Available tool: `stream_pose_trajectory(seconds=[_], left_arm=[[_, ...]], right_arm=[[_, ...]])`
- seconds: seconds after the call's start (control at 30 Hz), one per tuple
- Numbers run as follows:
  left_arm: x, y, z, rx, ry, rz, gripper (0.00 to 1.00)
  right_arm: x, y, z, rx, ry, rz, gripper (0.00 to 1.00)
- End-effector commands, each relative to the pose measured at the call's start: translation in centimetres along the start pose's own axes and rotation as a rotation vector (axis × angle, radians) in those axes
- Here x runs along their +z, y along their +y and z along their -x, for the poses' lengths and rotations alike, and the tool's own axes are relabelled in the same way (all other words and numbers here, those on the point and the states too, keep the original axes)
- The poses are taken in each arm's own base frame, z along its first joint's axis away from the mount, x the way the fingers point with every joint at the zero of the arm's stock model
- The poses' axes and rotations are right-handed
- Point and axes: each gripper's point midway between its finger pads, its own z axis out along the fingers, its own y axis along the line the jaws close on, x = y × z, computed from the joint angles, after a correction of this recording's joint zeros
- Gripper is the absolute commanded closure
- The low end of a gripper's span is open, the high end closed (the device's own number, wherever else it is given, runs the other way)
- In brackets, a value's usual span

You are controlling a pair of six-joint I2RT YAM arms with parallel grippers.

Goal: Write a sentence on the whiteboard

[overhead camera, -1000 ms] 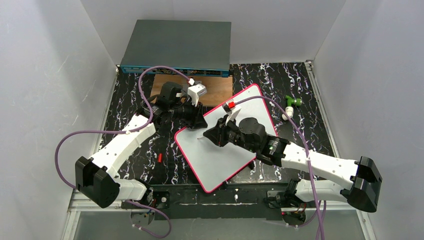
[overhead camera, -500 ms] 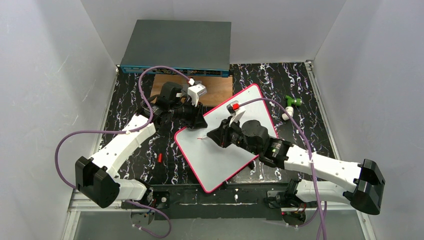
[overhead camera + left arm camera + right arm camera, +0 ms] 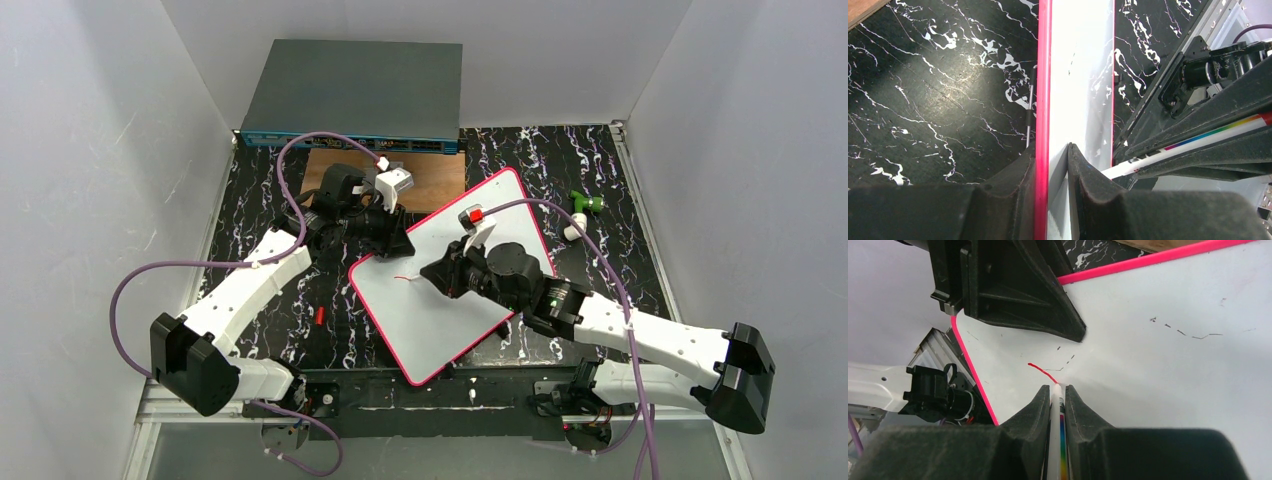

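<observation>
Wrist views only: left end effector (image 3: 1051,152) clamps whiteboard (image 3: 1079,75) rim, right end effector (image 3: 1058,390) clamps marker (image 3: 1055,440)

White whiteboard (image 3: 432,330) rimmed in pink-red, bearing a red stroke (image 3: 1042,371); black counter (image 3: 250,190) veined with white marbling; white marker (image 3: 1193,142) with a rainbow stripe; black fingers (image 3: 1030,415).

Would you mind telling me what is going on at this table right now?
The left jaws are shut on the pink rim of the whiteboard, apparently steadying it. The right jaws grip a marker whose tip rests on the board, at the end of a short red stroke. That stroke is the only fresh writing, so the sentence is barely begun.
</observation>
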Motion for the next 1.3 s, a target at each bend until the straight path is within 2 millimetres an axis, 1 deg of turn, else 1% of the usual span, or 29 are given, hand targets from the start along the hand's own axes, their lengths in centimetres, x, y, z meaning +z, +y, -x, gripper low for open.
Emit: stream_pose_trajectory(seconds=[0.0, 0.03, 0.1, 0.37, 0.67, 0.77, 1.03, 1.27], left_arm=[[-0.6, 3.7, -2.7, 0.096, 0.11, 0.189, 1.0], [-0.6, 3.7, -2.7, 0.096, 0.111, 0.189, 1.0], [-0.6, 3.7, -2.7, 0.096, 0.11, 0.188, 1.0], [-0.6, 3.6, -2.5, 0.094, 0.107, 0.185, 1.0], [-0.5, 3.6, -2.6, 0.096, 0.11, 0.183, 1.0], [-0.6, 3.6, -2.7, 0.094, 0.11, 0.184, 1.0], [-0.8, 3.4, -2.9, 0.092, 0.11, 0.183, 1.0], [-0.8, 3.4, -3.0, 0.086, 0.109, 0.183, 1.0]], right_arm=[[-0.6, 2.5, 3.7, 0.002, -0.08, 0.069, 0.99], [-0.7, 2.9, 4.1, 0.007, -0.089, 0.085, 0.99], [-0.8, 3.0, 4.6, 0.014, -0.112, 0.09, 0.99], [-0.6, 1.3, 5.7, 0.024, -0.169, -0.013, 0.99], [0.1, 1.2, 6.7, 0.015, -0.199, -0.038, 0.99], [0.3, 1.0, 6.4, 0.011, -0.187, -0.045, 0.99], [0.7, 0.2, 4.0, 0.015, -0.123, -0.057, 0.99], [0.3, 0.0, 2.3, 0.028, -0.067, -0.049, 0.99]])
